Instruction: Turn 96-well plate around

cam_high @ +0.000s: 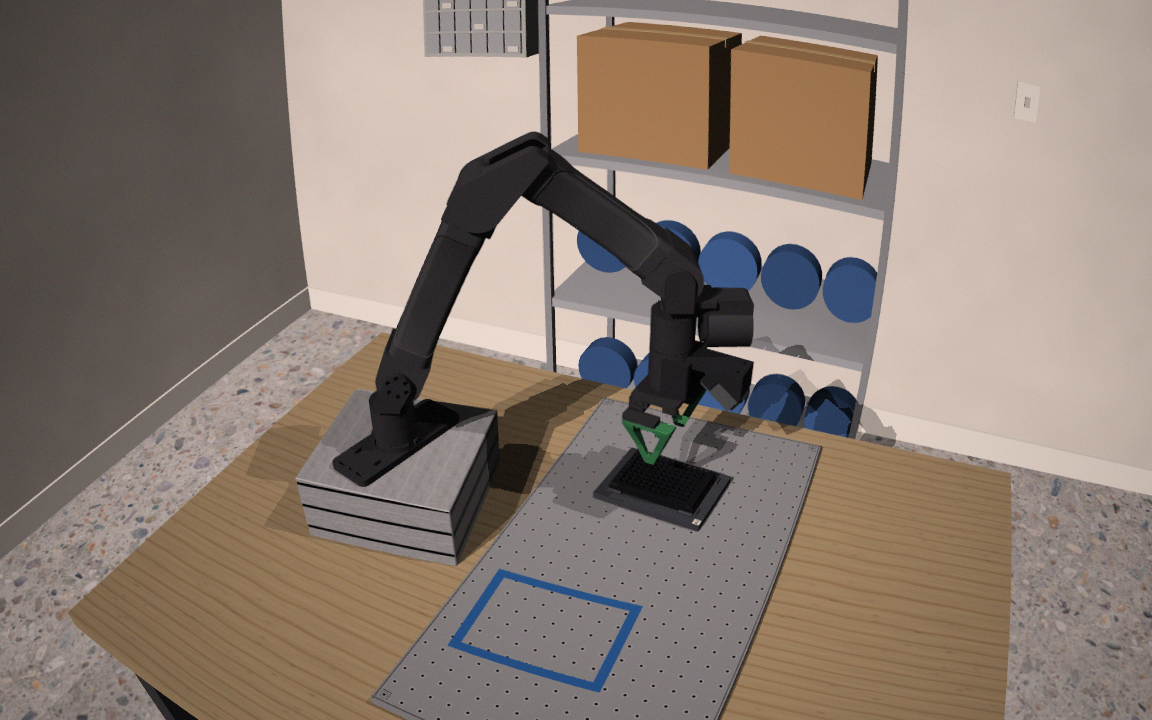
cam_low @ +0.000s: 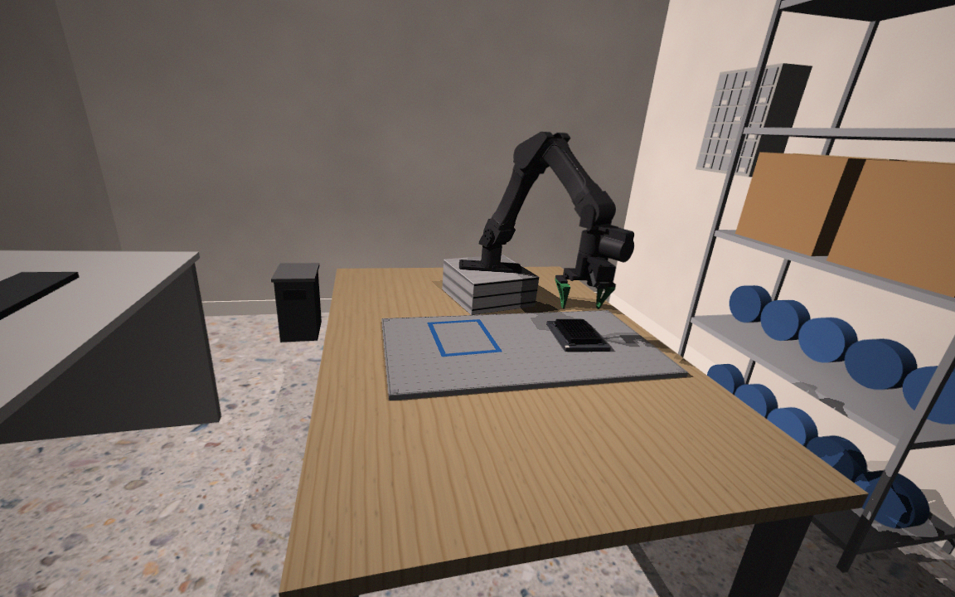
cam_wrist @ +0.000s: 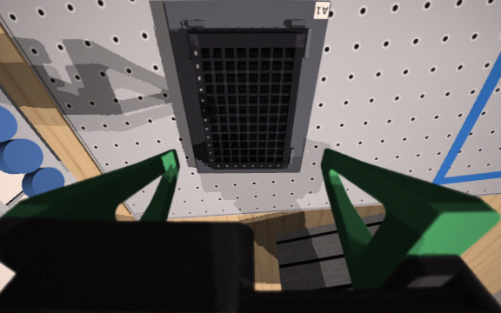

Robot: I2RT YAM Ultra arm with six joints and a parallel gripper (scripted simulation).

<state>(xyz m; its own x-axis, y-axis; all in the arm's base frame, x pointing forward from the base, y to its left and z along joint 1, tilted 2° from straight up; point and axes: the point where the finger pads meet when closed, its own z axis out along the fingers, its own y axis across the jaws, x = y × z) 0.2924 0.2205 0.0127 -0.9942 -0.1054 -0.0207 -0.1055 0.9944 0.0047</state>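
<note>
The black 96-well plate (cam_wrist: 246, 102) (cam_high: 661, 488) lies flat in the dark grey nest N1 on the perforated deck. The nest's white A1 label (cam_wrist: 322, 9) is at the far right corner in the wrist view. The plate's cut corner (cam_wrist: 198, 152) looks to be at the near left, diagonally opposite the label. My gripper (cam_wrist: 250, 156) with green fingers is wide open and empty. It hovers above the plate's near short end, apart from it. It also shows in the top and exterior views (cam_high: 654, 436) (cam_low: 579, 297).
The blue taped outline B1 (cam_high: 546, 627) lies empty on the deck (cam_low: 525, 352) toward its other end. The arm's base stands on a grey stacked block (cam_high: 401, 474). A shelf with brown boxes and blue cylinders (cam_high: 723, 259) stands close behind the table.
</note>
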